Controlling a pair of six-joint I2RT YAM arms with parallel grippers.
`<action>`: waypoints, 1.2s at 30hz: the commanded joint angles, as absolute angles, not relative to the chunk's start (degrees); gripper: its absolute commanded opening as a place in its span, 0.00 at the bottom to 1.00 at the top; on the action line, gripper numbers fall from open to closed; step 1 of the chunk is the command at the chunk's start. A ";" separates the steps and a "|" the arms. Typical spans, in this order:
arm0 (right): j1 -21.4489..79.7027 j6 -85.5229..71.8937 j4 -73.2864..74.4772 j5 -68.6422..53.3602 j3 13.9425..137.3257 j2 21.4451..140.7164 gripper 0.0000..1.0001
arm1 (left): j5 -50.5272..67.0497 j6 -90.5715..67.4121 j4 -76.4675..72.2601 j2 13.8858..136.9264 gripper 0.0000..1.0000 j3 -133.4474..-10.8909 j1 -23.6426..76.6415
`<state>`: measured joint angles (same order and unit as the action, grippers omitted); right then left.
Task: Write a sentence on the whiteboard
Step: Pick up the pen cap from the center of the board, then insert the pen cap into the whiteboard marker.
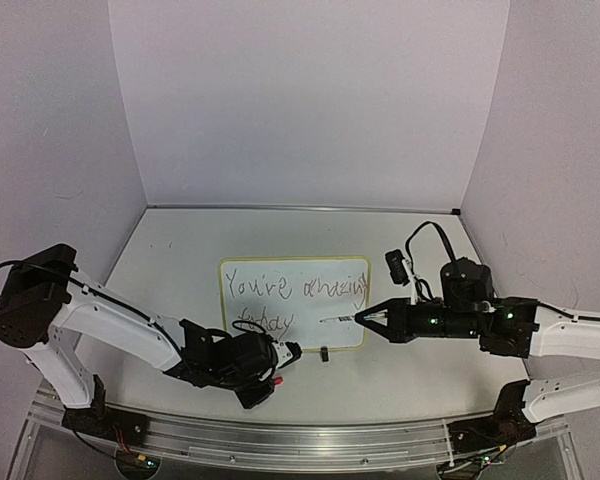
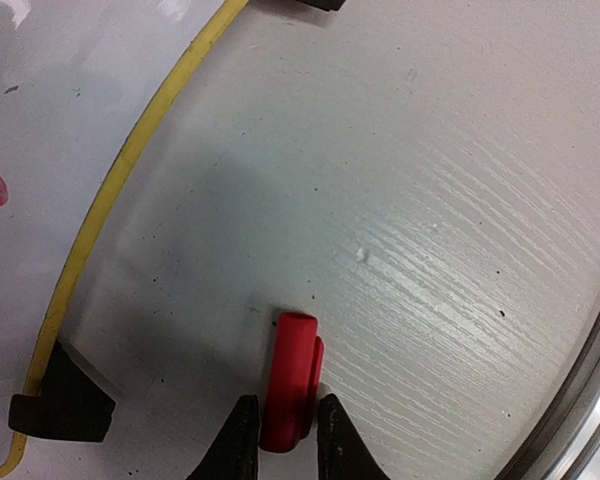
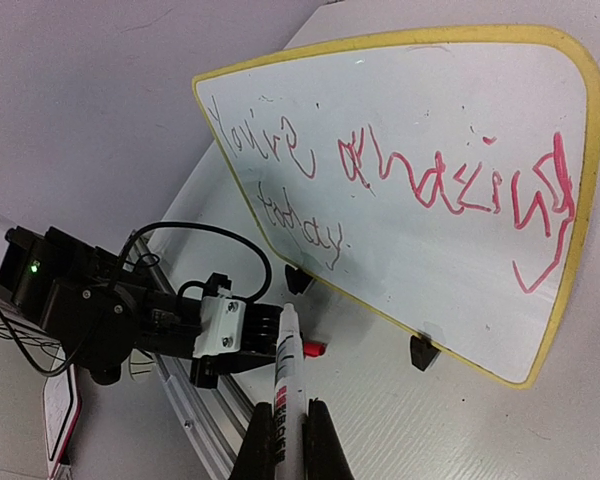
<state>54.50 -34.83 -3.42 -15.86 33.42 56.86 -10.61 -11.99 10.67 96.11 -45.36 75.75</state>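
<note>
The whiteboard (image 1: 315,305), white with a thin yellow frame, lies mid-table with two black clip feet (image 3: 423,352) on its near edge. The sentence (image 1: 295,290) "You're amazing today" is on it in two lines and looks red in the right wrist view (image 3: 380,170). My right gripper (image 1: 365,318) is shut on a white marker (image 3: 285,370), whose tip points left, just above the board's lower right part. My left gripper (image 1: 292,351) rests by the board's near edge, shut on a red marker cap (image 2: 290,380) that lies on the table.
An aluminium rail (image 1: 280,435) runs along the table's near edge, close in front of the left gripper (image 2: 590,400). Purple walls enclose the back and sides. A black cable (image 1: 425,235) loops above the right wrist.
</note>
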 commanded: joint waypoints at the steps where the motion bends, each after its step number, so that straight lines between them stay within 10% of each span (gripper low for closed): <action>1: 54.25 -35.41 -5.27 -15.13 32.81 55.84 0.00 | -10.71 -12.04 9.37 97.19 0.15 -46.73 75.58; 7: 54.30 -36.20 -4.67 -14.63 32.59 56.53 0.00 | -9.98 -11.86 9.48 95.21 0.00 -45.48 75.67; 36: 52.93 -41.09 -16.47 -40.96 34.67 71.45 0.00 | 2.09 -9.49 2.02 74.52 0.00 -38.42 75.45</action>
